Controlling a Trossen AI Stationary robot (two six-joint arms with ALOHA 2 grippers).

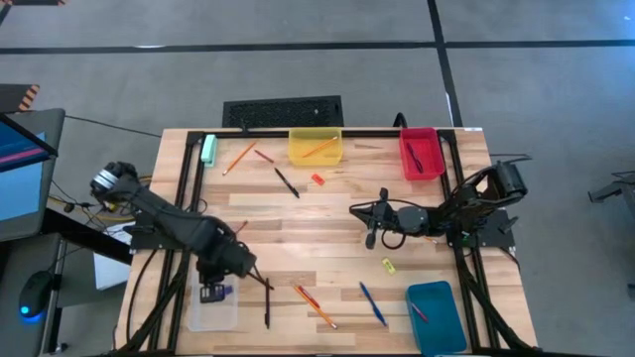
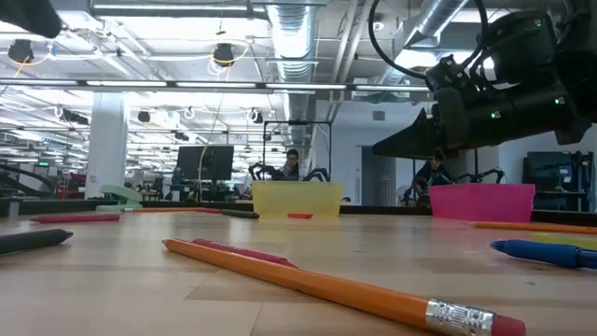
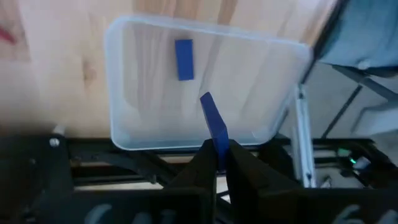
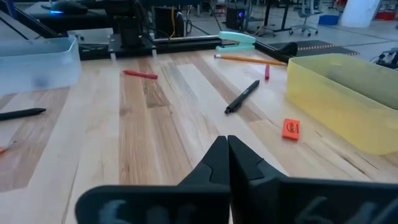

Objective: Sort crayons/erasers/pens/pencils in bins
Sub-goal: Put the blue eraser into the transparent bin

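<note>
The left hand (image 3: 216,152) hangs over the clear bin (image 3: 124,81), pinching a blue eraser (image 3: 213,121) above another blue eraser (image 3: 184,60) already inside. Ahead of the clenched, empty right hand (image 4: 227,152), an orange eraser (image 4: 290,128), pens (image 4: 242,96) and pencils (image 1: 316,305) lie unsorted on the tabletop (image 1: 327,223); most sorting remains, I judge.

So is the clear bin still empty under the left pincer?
No, a blue eraser already lies in the clear bin, and the left pincer holds a second blue eraser above it.
</note>
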